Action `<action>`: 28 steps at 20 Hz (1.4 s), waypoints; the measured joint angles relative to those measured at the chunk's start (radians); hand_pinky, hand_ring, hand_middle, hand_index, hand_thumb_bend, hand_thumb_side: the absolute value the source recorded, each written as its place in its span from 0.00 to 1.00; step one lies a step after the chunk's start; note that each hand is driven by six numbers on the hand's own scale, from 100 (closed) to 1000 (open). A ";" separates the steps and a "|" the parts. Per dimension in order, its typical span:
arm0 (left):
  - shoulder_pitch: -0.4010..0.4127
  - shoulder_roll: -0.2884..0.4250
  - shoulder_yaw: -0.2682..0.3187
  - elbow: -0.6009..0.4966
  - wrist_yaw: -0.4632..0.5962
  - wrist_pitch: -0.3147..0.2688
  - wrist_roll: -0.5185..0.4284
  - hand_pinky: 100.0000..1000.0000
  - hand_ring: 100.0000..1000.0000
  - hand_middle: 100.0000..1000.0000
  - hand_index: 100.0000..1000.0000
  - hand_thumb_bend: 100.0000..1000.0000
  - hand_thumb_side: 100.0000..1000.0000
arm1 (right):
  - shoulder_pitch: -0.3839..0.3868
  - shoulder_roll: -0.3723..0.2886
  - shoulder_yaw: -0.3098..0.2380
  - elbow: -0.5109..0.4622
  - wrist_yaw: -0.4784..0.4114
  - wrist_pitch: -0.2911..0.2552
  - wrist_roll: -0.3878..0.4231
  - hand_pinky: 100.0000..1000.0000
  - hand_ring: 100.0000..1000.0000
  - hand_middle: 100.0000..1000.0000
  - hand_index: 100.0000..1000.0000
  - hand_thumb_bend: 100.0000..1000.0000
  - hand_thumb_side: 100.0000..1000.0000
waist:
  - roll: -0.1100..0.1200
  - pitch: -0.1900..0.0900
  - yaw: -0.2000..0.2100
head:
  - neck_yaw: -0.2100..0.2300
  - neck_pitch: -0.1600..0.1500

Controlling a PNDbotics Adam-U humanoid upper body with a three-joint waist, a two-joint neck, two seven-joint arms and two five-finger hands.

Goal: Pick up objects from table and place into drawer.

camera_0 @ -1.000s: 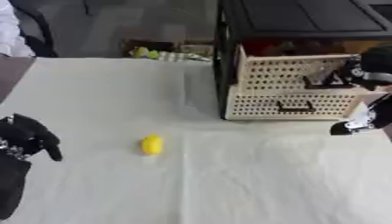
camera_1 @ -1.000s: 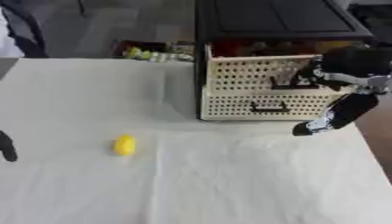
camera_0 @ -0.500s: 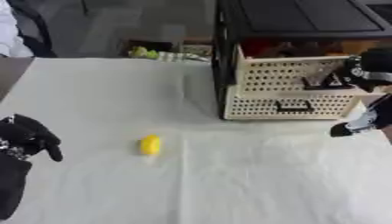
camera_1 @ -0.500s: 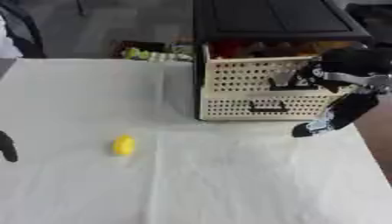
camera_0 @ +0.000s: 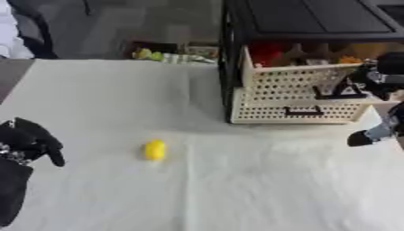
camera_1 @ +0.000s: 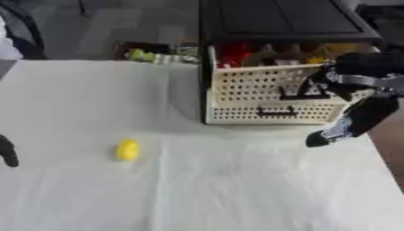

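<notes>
Two hands: both in view, the left empty, the right hooked on the upper drawer's handle.
Left hand (camera_0: 28, 142): low at the left edge of the left eye view, resting over the table (camera_0: 236, 180) with its dark fingers curled downward and empty; the right eye view shows only one dark fingertip of it at the frame edge.
Task object: one small yellow object (camera_0: 154, 149) lies on the white cloth, left of centre, well apart from both hands and from the drawer; its exact kind cannot be made out.
Open room: bare cloth surrounds the yellow object on all sides, and the near half of the table carries nothing else.
Right hand (camera_1: 347, 124): at the right side, at the upper drawer's handle, one finger hooked on it and pulling the drawer open, another lower with its dark tip close to the cloth; contact with the cloth cannot be confirmed.
Drawer (camera_1: 268, 97): cream perforated basket type with a dark handle on its front, pulled out from a black cabinet (camera_1: 276, 20) at the far right of the table.
Drawer contents: red and orange shapes show at the back, partly hidden under the cabinet top, not identifiable.
Far edge: small yellow-green items (camera_0: 162, 55) beyond the table, indistinct.
</notes>
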 measured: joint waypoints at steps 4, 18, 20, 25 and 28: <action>0.000 0.000 0.000 0.000 0.000 0.000 0.000 0.35 0.50 0.51 0.55 0.00 0.87 | 0.017 -0.004 -0.009 -0.014 -0.008 0.007 0.008 0.00 0.23 0.00 0.61 0.64 0.72 | 0.000 0.000 -0.001 | 0.001 0.000; 0.000 0.000 0.000 0.000 0.000 0.003 0.002 0.35 0.50 0.51 0.55 0.00 0.87 | 0.053 -0.013 -0.022 -0.056 -0.043 0.015 0.048 0.00 0.22 0.00 0.57 0.65 0.70 | -0.003 -0.006 -0.006 | 0.003 0.000; 0.000 0.000 0.000 0.000 0.000 0.005 0.003 0.35 0.50 0.51 0.55 0.00 0.87 | 0.061 -0.017 -0.025 -0.064 -0.050 0.016 0.055 0.00 0.22 0.00 0.57 0.65 0.70 | -0.005 -0.006 -0.006 | 0.003 0.000; 0.002 0.000 0.000 0.000 -0.003 0.009 0.002 0.35 0.50 0.51 0.55 0.00 0.87 | 0.081 -0.019 -0.036 -0.083 -0.059 0.020 0.066 0.00 0.22 0.00 0.56 0.66 0.70 | -0.006 -0.008 -0.008 | 0.003 0.000; 0.003 0.000 0.000 0.000 -0.003 0.010 0.002 0.35 0.50 0.51 0.55 0.00 0.87 | 0.089 -0.019 -0.040 -0.095 -0.066 0.022 0.068 0.00 0.22 0.00 0.56 0.66 0.70 | -0.005 -0.009 -0.011 | 0.003 0.000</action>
